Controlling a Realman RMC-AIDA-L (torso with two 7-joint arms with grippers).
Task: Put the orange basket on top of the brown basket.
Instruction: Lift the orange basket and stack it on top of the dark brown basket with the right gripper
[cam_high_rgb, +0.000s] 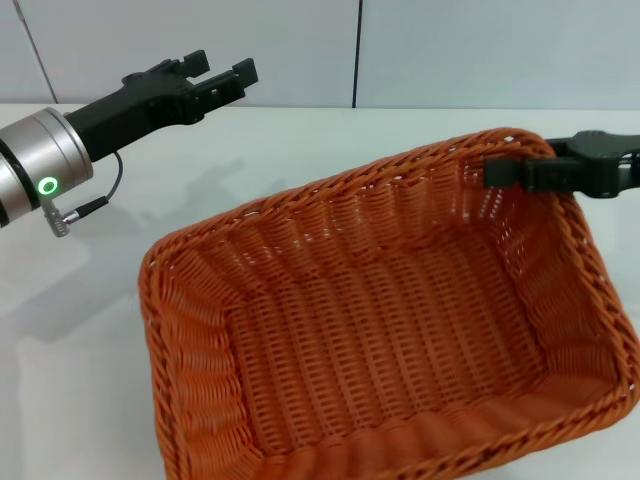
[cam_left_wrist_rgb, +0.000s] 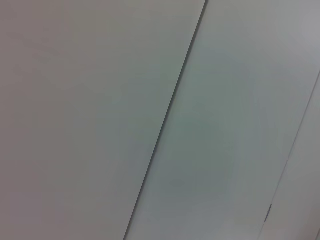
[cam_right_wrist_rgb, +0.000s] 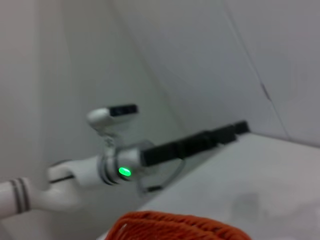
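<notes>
The orange basket (cam_high_rgb: 390, 330) fills the lower middle of the head view, tilted, its open inside facing the camera. My right gripper (cam_high_rgb: 498, 166) comes in from the right and is opening at the basket's braided rim at its far right corner. The rim also shows in the right wrist view (cam_right_wrist_rgb: 175, 227). My left gripper (cam_high_rgb: 226, 68) is open and empty, raised at the upper left, well apart from the basket. It also shows in the right wrist view (cam_right_wrist_rgb: 239, 128).
A white table (cam_high_rgb: 80, 300) lies under and behind the basket, with a pale panelled wall (cam_high_rgb: 400, 50) at the back. The left wrist view shows only that wall (cam_left_wrist_rgb: 100, 120).
</notes>
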